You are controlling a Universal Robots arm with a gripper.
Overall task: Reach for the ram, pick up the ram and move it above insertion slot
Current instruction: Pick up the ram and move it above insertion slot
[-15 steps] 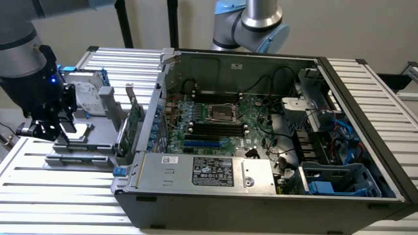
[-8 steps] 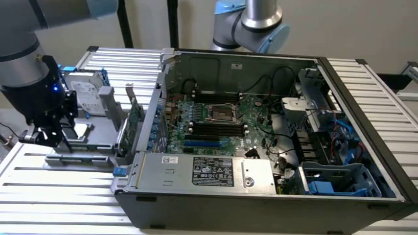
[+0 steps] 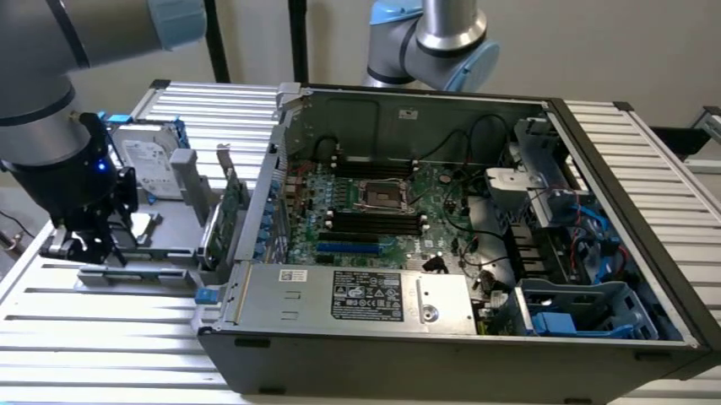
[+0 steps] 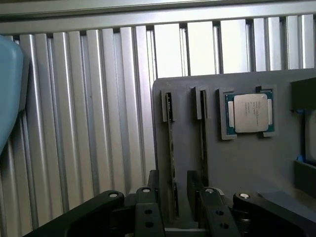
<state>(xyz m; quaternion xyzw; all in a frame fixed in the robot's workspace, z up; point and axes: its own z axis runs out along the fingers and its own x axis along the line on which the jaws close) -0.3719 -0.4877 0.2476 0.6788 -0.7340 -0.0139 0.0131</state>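
- The slatted bench (image 3: 90, 337) carries everything: an open computer case (image 3: 451, 363) toward the exterior view's right, a grey tray (image 3: 124, 274) toward its left.
- The arm (image 3: 46, 126) is down over that tray, well apart from the case.
- The pincer (image 4: 173, 185) sits low at the tray (image 4: 247, 168), released. Its black fingers (image 4: 148, 210) stand either side of a stick with a sliver of gap showing, so by the look of it nothing is clamped yet.
- The ram (image 4: 171, 148) stands on edge in its tray holder. Its long axis runs straight out from between the jaws, and its near end is already between them.
- A second stick (image 4: 202, 133) stands parallel just beside it, outside the jaws, with a processor (image 4: 249, 113) beyond.
- The wrist view gives that stick-to-finger line-up; the exterior view gives the route, with the pincer (image 3: 96, 245) at the tray and the insertion slot (image 3: 372, 224) off to that view's right, inside the case.
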